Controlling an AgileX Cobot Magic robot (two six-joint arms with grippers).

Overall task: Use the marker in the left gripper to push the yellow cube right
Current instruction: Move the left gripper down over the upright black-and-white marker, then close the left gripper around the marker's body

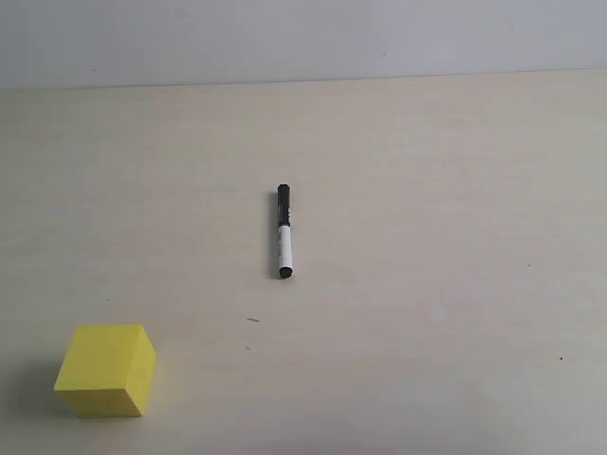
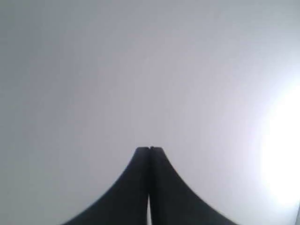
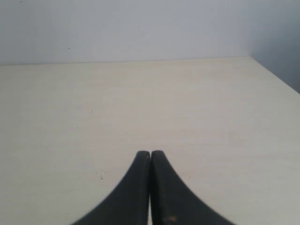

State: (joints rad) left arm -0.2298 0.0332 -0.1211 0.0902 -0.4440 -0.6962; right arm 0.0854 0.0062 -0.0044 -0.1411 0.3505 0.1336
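The table (image 1: 427, 190) carries both task items. The left gripper (image 2: 149, 150) has its jaws pressed together on nothing; the right gripper (image 3: 150, 153) is likewise closed and empty. The yellow cube (image 1: 104, 370) sits at lower left. The marker (image 1: 284, 232) lies at centre, ungripped, well apart from the cube. Recommended: open the left jaws, grasp the barrel mid-length, then approach the cube's left face.

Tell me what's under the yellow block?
The yellow cube sits flat on the pale table. Nothing sticks out at its visible bottom edges; the spot right underneath is hidden by the cube.
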